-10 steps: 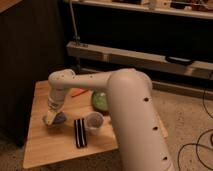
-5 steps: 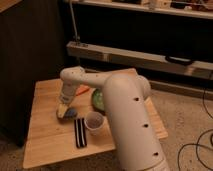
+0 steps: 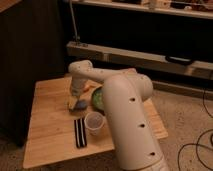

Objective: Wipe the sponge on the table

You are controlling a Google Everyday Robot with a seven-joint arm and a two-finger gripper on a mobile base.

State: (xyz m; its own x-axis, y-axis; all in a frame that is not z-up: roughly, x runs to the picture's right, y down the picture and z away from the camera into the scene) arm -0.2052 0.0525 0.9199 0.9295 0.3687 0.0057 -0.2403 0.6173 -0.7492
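Claw (image 3: 76,103) clenched on the sponge (image 3: 81,105) near the middle of the surface (image 3: 47,117).

The sponge sits right under the downward-pointing claw, against the wood; its long axis cannot be made out. A green bowl (image 3: 98,98) crowds it at 3 o'clock, a cup (image 3: 93,123) at 5 and a black bar (image 3: 80,133) at 6. Bare planks run towards 9 and 8 o'clock up to the far edge, likely the freest room for wiping.
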